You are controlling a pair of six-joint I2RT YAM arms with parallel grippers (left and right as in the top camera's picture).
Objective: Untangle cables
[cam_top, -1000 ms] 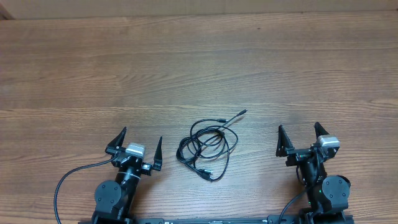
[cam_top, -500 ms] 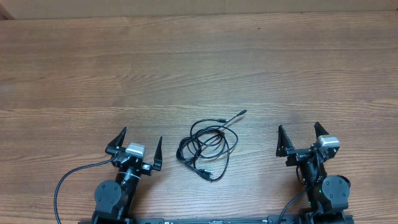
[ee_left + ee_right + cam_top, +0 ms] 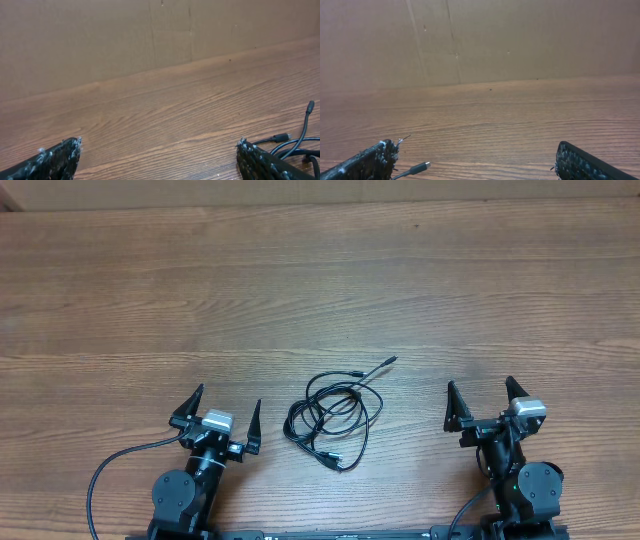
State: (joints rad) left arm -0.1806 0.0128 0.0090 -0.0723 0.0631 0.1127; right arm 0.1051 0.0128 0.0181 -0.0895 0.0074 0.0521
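Note:
The cables (image 3: 335,415) lie as one tangled bundle of thin black cords on the wooden table, between my two arms, with one plug end reaching up right (image 3: 390,361). My left gripper (image 3: 226,404) is open and empty, left of the bundle. My right gripper (image 3: 480,392) is open and empty, right of it. In the left wrist view cable loops and a plug (image 3: 295,140) show at the right edge beside the right fingertip. In the right wrist view one plug end (image 3: 415,168) shows at lower left.
The wooden table (image 3: 320,290) stretches far beyond the bundle. A brown cardboard wall (image 3: 125,35) stands along the table's far edge. A thicker black arm wire (image 3: 105,470) loops beside the left arm's base.

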